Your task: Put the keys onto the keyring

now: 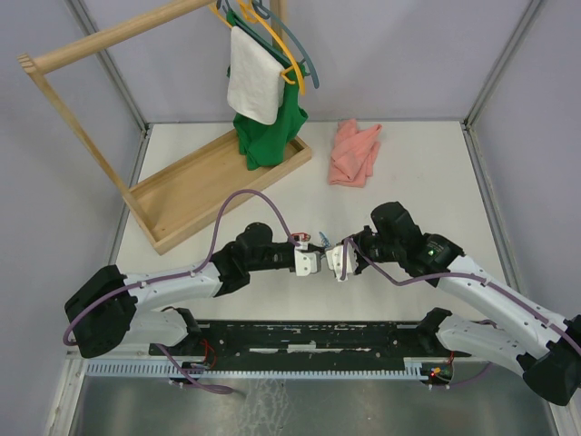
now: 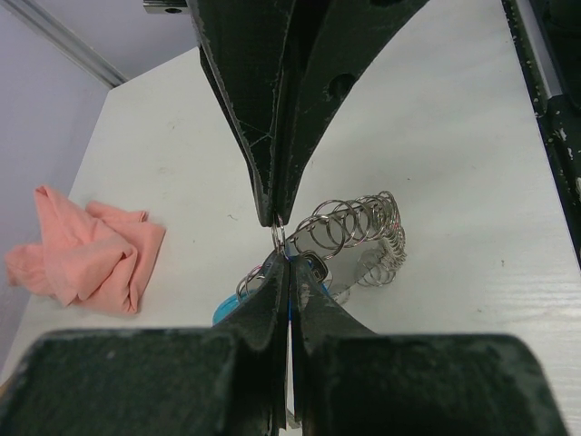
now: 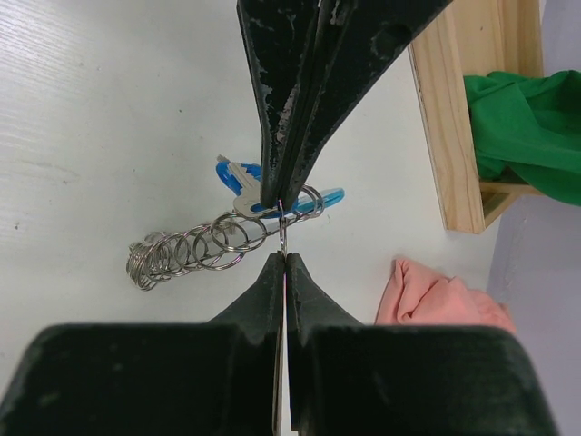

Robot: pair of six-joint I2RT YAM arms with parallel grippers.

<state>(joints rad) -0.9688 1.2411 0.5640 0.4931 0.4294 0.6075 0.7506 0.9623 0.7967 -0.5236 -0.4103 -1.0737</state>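
On the arm-base side of the pink cloth (image 1: 354,153), the left gripper (image 2: 280,238) and right gripper (image 3: 282,230) meet tip to tip. Each is pressed tight on a thin wire loop of the keyring (image 2: 359,222). A blue-tagged key (image 3: 241,196) lies at the pinched end.

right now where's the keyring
In the top view the keyring is near the front centre of the table, pinched between the left gripper and the right gripper; the pink cloth lies further back, to the right.
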